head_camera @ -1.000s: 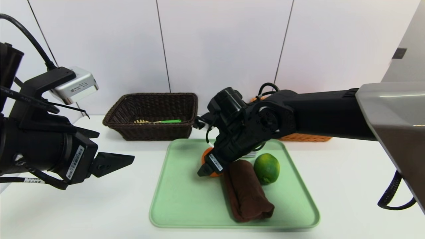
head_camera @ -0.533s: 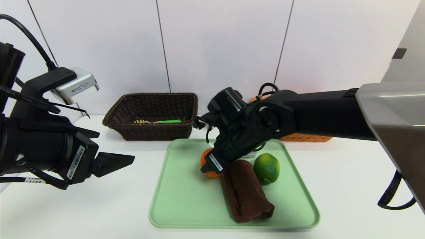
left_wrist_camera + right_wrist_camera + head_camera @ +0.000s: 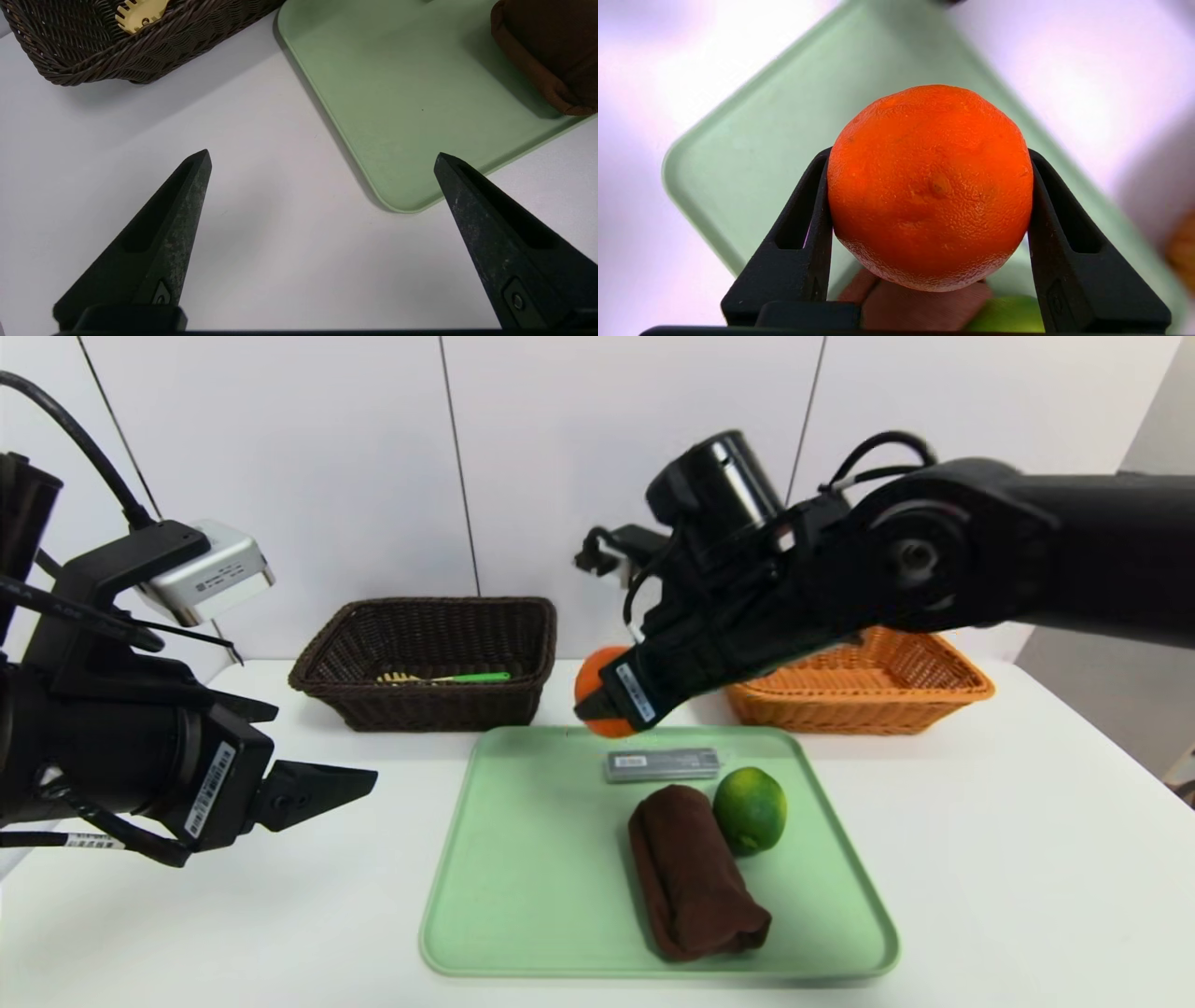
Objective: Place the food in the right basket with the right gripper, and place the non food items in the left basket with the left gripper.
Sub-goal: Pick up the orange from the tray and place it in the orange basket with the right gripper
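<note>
My right gripper [image 3: 609,702] is shut on an orange [image 3: 597,683] [image 3: 930,186], held in the air above the far edge of the green tray [image 3: 523,896]. On the tray lie a rolled brown towel [image 3: 693,873], a green lime [image 3: 750,809] and a flat grey bar [image 3: 662,764]. The orange wicker basket [image 3: 887,686] stands behind the tray to the right, the dark brown basket [image 3: 425,658] to the left. My left gripper [image 3: 322,158] hangs open over the bare table, left of the tray.
The brown basket holds a green-handled pasta server. White table [image 3: 1027,859] stretches around the tray; a white panelled wall stands behind the baskets.
My right gripper closed on the orange and lifted it up and back off the tray, uncovering the grey bar. The left arm has not moved.
</note>
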### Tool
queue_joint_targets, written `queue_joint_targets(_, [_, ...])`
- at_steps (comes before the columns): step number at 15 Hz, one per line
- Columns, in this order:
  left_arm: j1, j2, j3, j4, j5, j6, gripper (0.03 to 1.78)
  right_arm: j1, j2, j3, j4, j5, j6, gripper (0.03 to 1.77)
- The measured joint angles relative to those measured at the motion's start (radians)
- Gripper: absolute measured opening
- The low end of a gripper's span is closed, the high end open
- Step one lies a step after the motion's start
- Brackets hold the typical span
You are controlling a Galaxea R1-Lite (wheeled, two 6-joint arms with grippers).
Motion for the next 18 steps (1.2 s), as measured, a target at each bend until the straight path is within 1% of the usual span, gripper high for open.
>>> queue_joint_targets(2, [0.000, 0.003, -0.001, -0.001, 0.000, 0.000, 1.69, -0.047, -0.042, -0.021, -0.006, -0.067, -0.003, 1.13])
queue_joint_targets(3, [0.000, 0.005, -0.003, -0.001, -0.001, 0.001, 1.69, -0.080, -0.056, -0.032, -0.006, -0.079, -0.005, 1.13])
queue_joint_targets(4, [-0.001, 0.008, -0.005, -0.003, -0.001, 0.001, 1.69, -0.113, -0.064, -0.040, -0.006, -0.083, -0.006, 1.13])
queue_joint_targets(7, [-0.001, 0.016, -0.008, -0.003, -0.001, 0.001, 1.69, -0.243, -0.068, -0.056, -0.007, -0.085, -0.013, 1.13])
queue_joint_targets(11, [-0.001, 0.025, -0.008, -0.003, -0.001, 0.003, 1.69, -0.423, -0.003, -0.059, -0.009, -0.083, -0.017, 1.13])
queue_joint_targets(14, [-0.001, 0.033, -0.009, -0.003, -0.001, 0.003, 1.69, -0.512, 0.080, -0.060, -0.015, -0.083, -0.018, 1.13])
queue_joint_targets(16, [-0.001, 0.037, -0.009, -0.003, 0.000, 0.002, 1.69, -0.548, 0.138, -0.061, -0.066, -0.083, -0.015, 1.13])
queue_joint_targets(18, [-0.001, 0.037, -0.010, -0.003, -0.001, -0.001, 1.69, -0.566, 0.184, -0.061, -0.095, -0.083, -0.016, 1.13])
